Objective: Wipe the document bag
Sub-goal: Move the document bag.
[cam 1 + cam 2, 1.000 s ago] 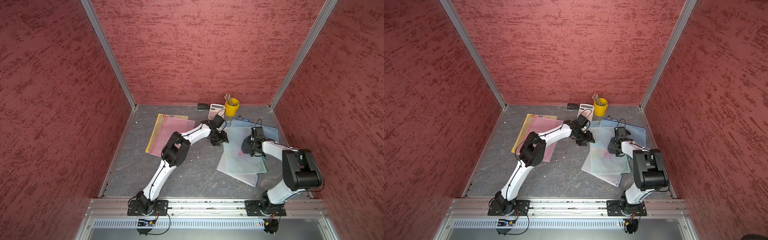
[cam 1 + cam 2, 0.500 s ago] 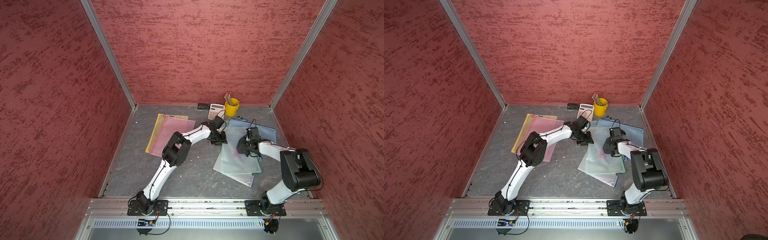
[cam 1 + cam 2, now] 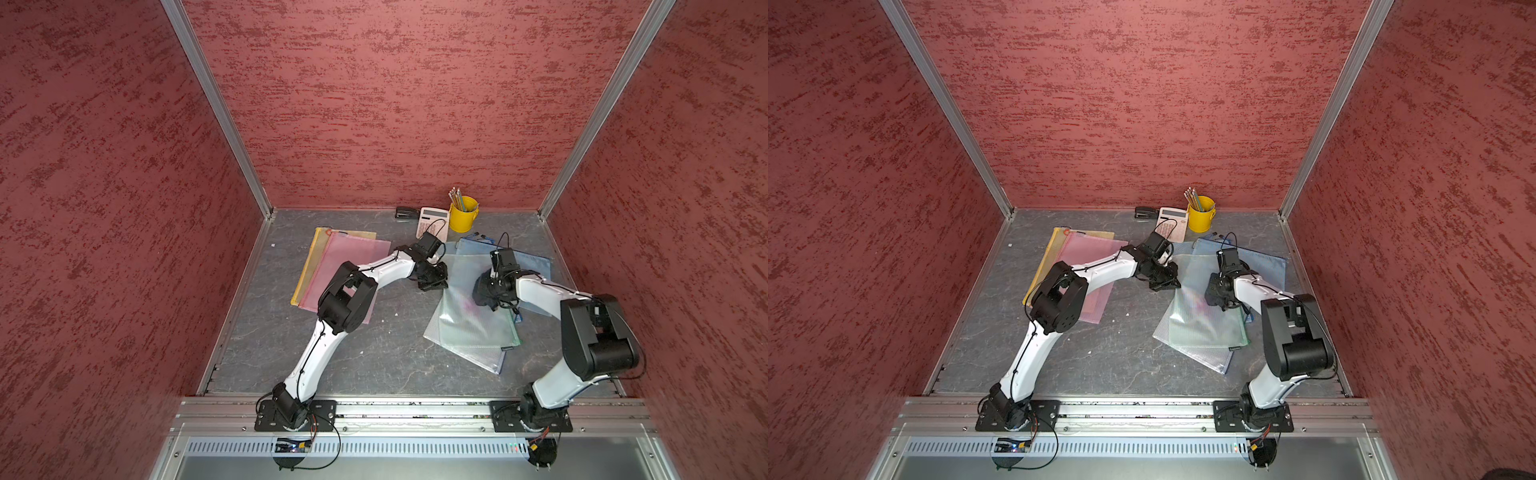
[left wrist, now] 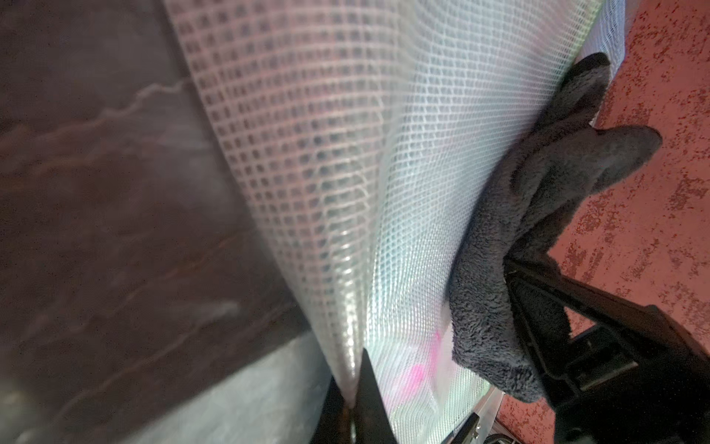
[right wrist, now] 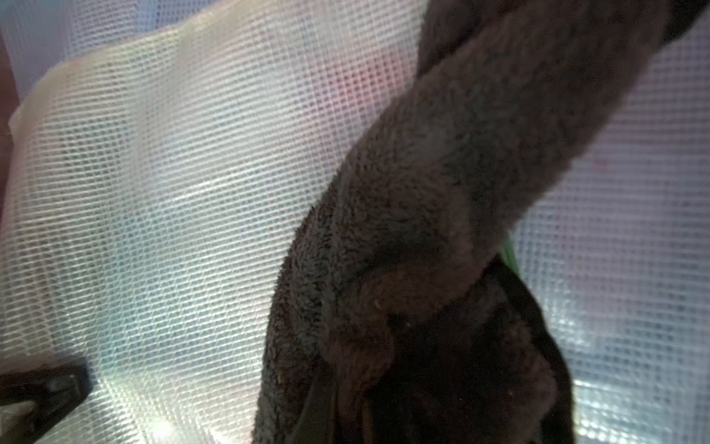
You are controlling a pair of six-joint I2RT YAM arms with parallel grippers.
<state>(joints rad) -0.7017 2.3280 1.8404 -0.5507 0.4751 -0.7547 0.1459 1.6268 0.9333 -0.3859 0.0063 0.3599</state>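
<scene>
The left gripper (image 4: 351, 405) has its two black fingers pressed together on the edge of the translucent, pale green mesh document bag (image 3: 469, 328). The thin plastic is pinched between them, and in the left wrist view this edge rises a little from the surface. The right gripper (image 3: 491, 293) is also closed tight, and it grips a dark grey fluffy cloth (image 5: 442, 192). The cloth hangs out of the jaws in a thick roll and lies against the top face of the bag. Just beside the cloth, a pink smear (image 4: 417, 373) shows on the bag.

In both top views the bag lies on the right half of the grey stone-patterned table (image 3: 365, 357), between the two grippers. It rests on a second clear mesh bag with a blue edge (image 3: 484, 359), and a blue bag (image 3: 534, 266) lies partly under both, toward the back wall. On the left half of the table lie a pink bag (image 3: 353, 257) and a yellow bag (image 3: 309, 266), one over the other. At the back wall stand a yellow cup with pencils (image 3: 463, 214), a white calculator (image 3: 432, 218) and a small black stapler (image 3: 406, 213).
</scene>
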